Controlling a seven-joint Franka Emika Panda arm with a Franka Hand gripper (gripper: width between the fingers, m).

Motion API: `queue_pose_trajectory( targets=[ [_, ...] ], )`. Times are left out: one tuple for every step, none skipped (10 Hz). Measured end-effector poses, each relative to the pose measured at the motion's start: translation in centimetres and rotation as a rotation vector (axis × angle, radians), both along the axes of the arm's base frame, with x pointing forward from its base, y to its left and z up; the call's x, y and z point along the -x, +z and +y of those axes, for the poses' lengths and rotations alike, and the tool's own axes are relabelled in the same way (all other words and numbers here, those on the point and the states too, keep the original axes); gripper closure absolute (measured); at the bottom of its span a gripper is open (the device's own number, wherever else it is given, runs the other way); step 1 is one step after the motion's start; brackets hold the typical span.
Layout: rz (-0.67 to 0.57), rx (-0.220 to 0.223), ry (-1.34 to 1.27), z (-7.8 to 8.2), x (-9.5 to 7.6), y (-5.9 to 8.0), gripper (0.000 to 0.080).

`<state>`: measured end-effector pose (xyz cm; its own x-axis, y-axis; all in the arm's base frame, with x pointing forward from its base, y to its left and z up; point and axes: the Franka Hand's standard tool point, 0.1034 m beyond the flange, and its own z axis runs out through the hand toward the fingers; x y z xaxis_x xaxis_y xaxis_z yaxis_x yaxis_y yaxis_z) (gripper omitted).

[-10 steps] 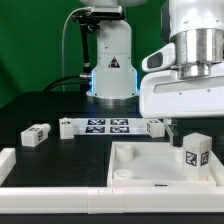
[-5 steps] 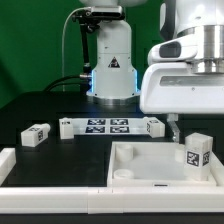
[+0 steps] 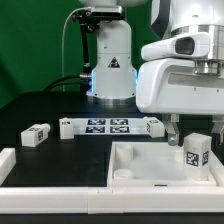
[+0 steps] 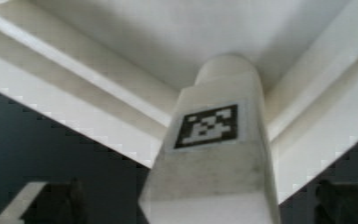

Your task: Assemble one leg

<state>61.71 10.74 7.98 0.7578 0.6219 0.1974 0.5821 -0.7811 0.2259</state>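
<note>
The leg [image 3: 196, 152], a short white post with a square tag, stands slightly tilted at the exterior view's right end of the white tabletop [image 3: 140, 168]. My gripper [image 3: 192, 132] hangs right over it, with one dark finger [image 3: 172, 128] to the left of the post and apart from it. In the wrist view the leg [image 4: 208, 140] runs between my fingers [image 4: 51, 200], with dark gaps on both sides, and the tabletop's white rim [image 4: 87, 60] lies behind it. The gripper [image 4: 197, 205] is open around the leg.
The marker board [image 3: 108, 126] lies behind the tabletop, with a small white tagged part at each end [image 3: 64, 128] [image 3: 155, 125]. Another tagged leg [image 3: 36, 135] lies at the left. A white part [image 3: 6, 160] sits at the front left edge. The robot base [image 3: 110, 60] stands behind.
The hand has shifted a little toward the exterior view's left and turned a lot above the leg. The leg has stayed in place on the tabletop.
</note>
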Motion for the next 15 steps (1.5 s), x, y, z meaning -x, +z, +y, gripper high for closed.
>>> queue_pose_trajectory(
  targets=[
    [-0.002,0.019,0.048,0.17,0.00,0.00,0.0151],
    [-0.004,0.017,0.043,0.31,0.06,-0.04,0.0151],
    [-0.004,0.017,0.041,0.17,0.05,-0.07,0.0173],
    [-0.003,0.018,0.041,0.14,0.05,-0.08,0.0173],
    [-0.003,0.018,0.041,0.14,0.05,-0.09,0.0343],
    [-0.003,0.018,0.041,0.12,0.05,-0.09,0.0485],
    [-0.006,0.017,0.041,0.14,-0.03,0.00,0.0485],
    [-0.006,0.017,0.041,0.15,-0.05,0.02,0.0485],
    [-0.008,0.011,0.021,0.15,-0.06,0.03,0.0485],
    [-0.010,0.001,-0.009,0.14,-0.07,0.03,0.0485],
    [-0.013,-0.004,-0.025,0.10,-0.10,0.05,0.0486],
    [-0.026,-0.031,-0.107,0.03,-0.13,0.04,0.0486],
    [-0.039,-0.090,-0.281,0.17,-0.11,0.07,0.0486],
    [-0.048,-0.136,-0.418,0.41,-0.12,0.13,0.0492],
    [-0.061,-0.183,-0.546,0.63,-0.17,0.13,0.0492]
  ],
)
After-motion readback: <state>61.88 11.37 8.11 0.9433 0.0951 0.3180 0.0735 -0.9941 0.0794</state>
